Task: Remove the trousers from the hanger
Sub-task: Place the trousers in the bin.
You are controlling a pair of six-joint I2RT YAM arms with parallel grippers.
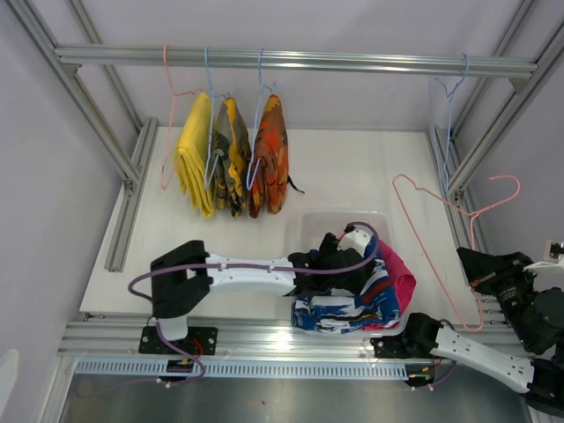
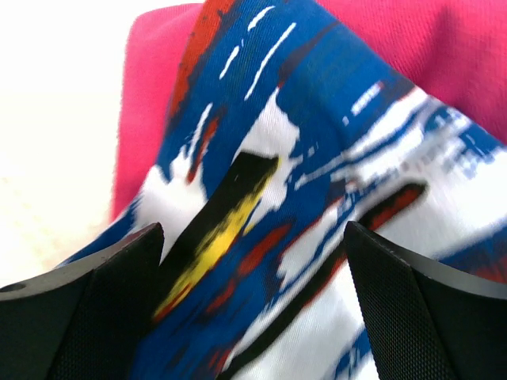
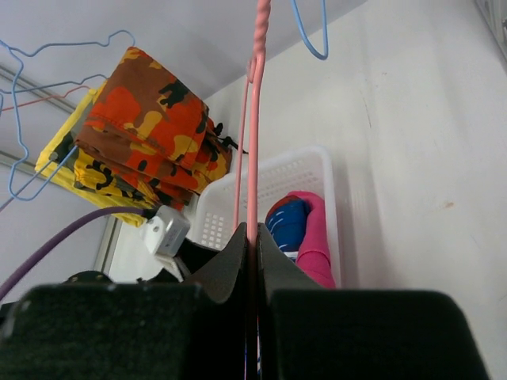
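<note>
Top view, far side: a rail (image 1: 291, 60) spans the frame. From the left it carries yellow trousers folded over a pink hanger (image 1: 167, 115), then two pairs folded over blue wire hangers (image 1: 257, 123): olive-yellow camouflage trousers (image 1: 231, 159) and orange camouflage trousers (image 1: 269, 157). They are packed side by side and touching, with their long axes hanging straight down off the rail. Centre, on the table: a white basket (image 1: 370, 217) holds the blue patterned trousers (image 1: 339, 310), heaped and spilling over its near edge. The magenta-pink trousers (image 1: 404, 280) lie along its right wall, long axis running far to near. The left gripper (image 1: 330, 264) sits over this heap, but from above its fingers are hidden under the wrist. The left wrist view settles it: the jaws stand wide apart with nothing between them, and one finger (image 2: 87, 317) shows at each lower corner. The blue patterned cloth fills the gap just below, with magenta-pink behind. To the right, a third blue hanger (image 1: 449, 97) hangs bare on the rail. Far right, the right gripper (image 1: 471, 264) holds a loose pink hanger (image 1: 441, 264), tilted and off the rail. In the right wrist view the jaws are pinched tight on that pink wire (image 3: 255, 119), and the basket's mesh wall also shows there.
</note>
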